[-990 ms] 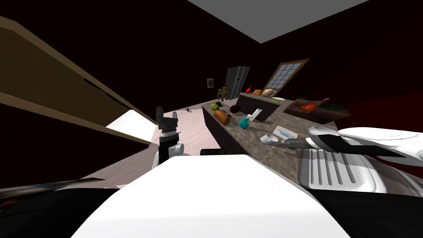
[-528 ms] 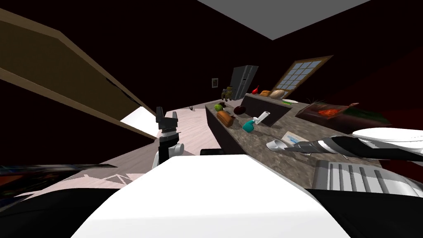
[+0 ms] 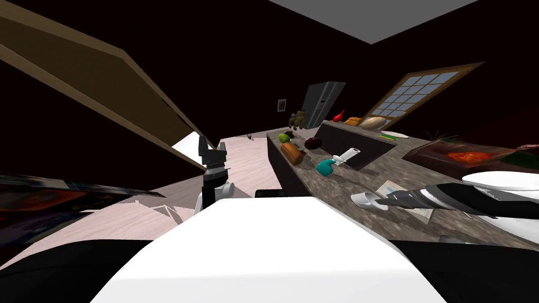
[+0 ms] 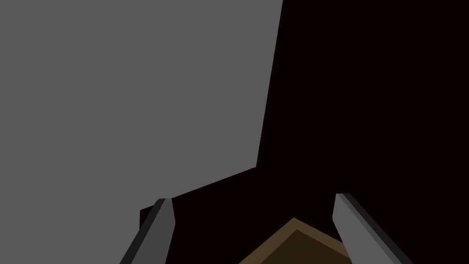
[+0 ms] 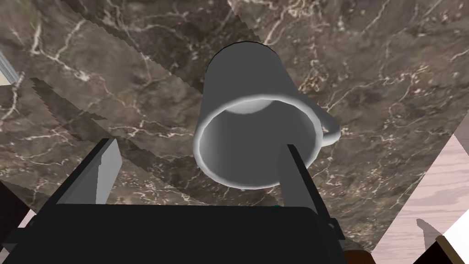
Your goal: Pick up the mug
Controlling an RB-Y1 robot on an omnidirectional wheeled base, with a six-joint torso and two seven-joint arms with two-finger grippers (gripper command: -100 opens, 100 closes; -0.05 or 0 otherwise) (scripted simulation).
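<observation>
A plain white-grey mug (image 5: 256,119) stands on the dark marble counter (image 5: 114,91), its open mouth facing my right gripper (image 5: 197,169) and its handle on the far side from the wide gap. That gripper is open. One finger (image 5: 295,178) crosses in front of the mug's rim; the other stands clear over bare counter. In the head view the mug (image 3: 365,200) sits just ahead of the right gripper (image 3: 389,200). My left gripper (image 3: 212,147) is raised over the floor, open and holding nothing; its wrist view has the gripper (image 4: 254,215) spread wide.
Along the counter (image 3: 337,184) beyond the mug lie a teal spray bottle (image 3: 326,167), a bread loaf (image 3: 292,153), a green apple (image 3: 284,138) and a flat paper (image 3: 392,189). A tray of red food (image 3: 463,155) stands at the right. Pale floor (image 3: 247,163) runs left of the counter.
My head view has swung, so the counter and its things have slid right and the ribbed rack has left the picture. The right gripper has stayed open and edged closer to the mug.
</observation>
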